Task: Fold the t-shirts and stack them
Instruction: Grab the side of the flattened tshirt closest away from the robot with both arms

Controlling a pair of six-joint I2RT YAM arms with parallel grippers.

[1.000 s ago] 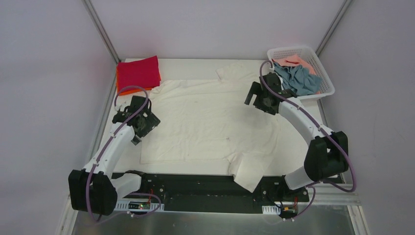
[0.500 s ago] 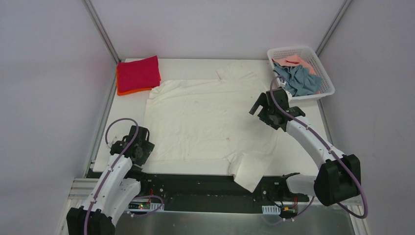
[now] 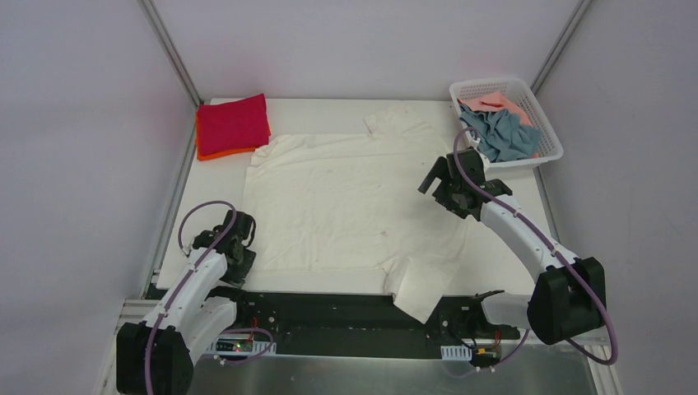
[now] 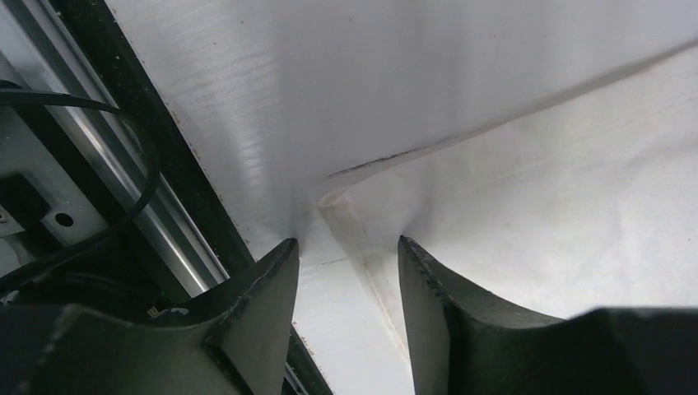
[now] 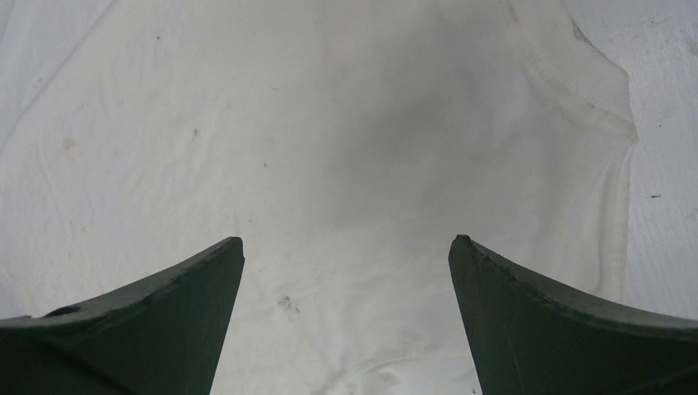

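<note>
At the near-left corner of the table [image 3: 321,115], the left gripper [image 4: 346,247], drawn back from the left edge of the spread cream-white t-shirt [image 3: 346,197], straddles its corner hem, jaws narrowed but not yet pinching. The right gripper [image 5: 346,243], pulled away from the basket [image 3: 550,123], hangs wide open over the shirt's right side.

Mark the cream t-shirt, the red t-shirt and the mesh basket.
cream t-shirt [image 3: 346,206], top view, middle of its body
red t-shirt [image 3: 233,122], top view, centre of folded face
mesh basket [image 3: 486,83], top view, far rim
</note>
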